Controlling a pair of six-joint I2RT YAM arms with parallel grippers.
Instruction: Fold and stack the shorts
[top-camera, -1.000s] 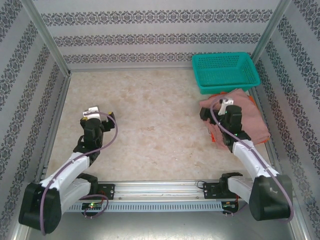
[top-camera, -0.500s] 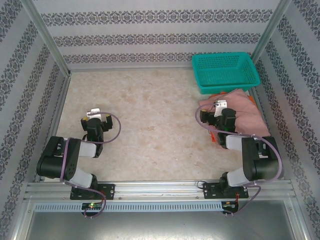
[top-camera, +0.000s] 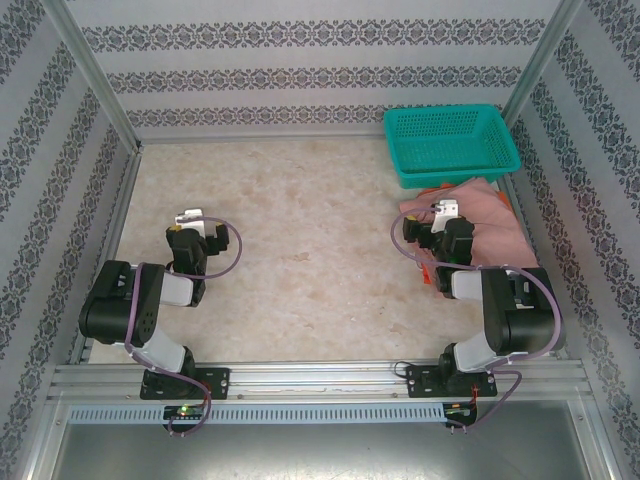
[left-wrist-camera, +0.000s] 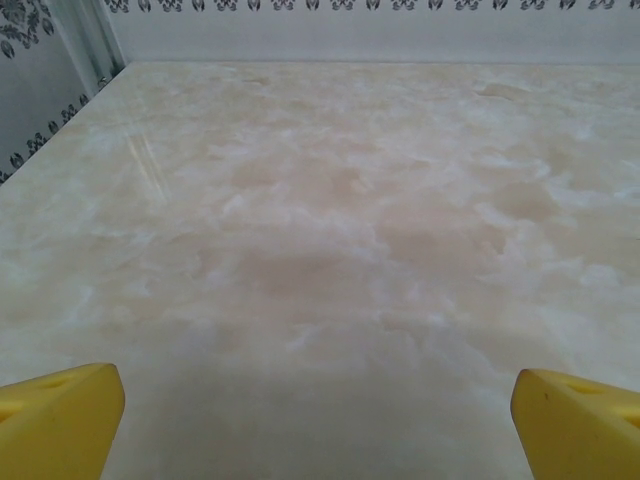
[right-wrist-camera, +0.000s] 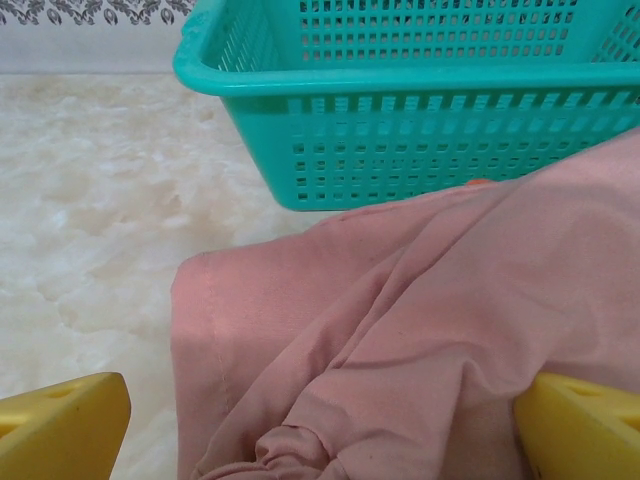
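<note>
item: pink shorts (right-wrist-camera: 400, 330); dusty pink, thin soft cloth, lying rumpled in loose folds directly ahead of and beneath the right tool (right-wrist-camera: 320, 430); a gathered bunch sits just in front of the tool's midline; a flat hemmed edge runs off to its left.

item: red-orange shorts (top-camera: 428, 272); an edge shows from above under the right arm, behind the tool and partly beneath the pink cloth; a small orange sliver also peeks out at the far side of the pink cloth, just short of the basket (right-wrist-camera: 400, 80); which pair it belongs to i cannot tell.

item: right tool; fingers spread wide, nothing between them but the cloth below; not gripping.

item: left tool (left-wrist-camera: 320, 425); fingers spread wide, empty; bare surface (left-wrist-camera: 320, 200) ahead; the heap lies well off to its right.

handling, my judgement: light, limp, no stiffness; it will sag and drape the moment it is lifted; not fragile; the cloth should catch on the pads rather than slip.

where to hold, my judgement: i would pinch the hemmed edge left of the right tool, or the waistband once found, taking the top layer alone; a grab at the bunch risks dragging the pair underneath.
</note>
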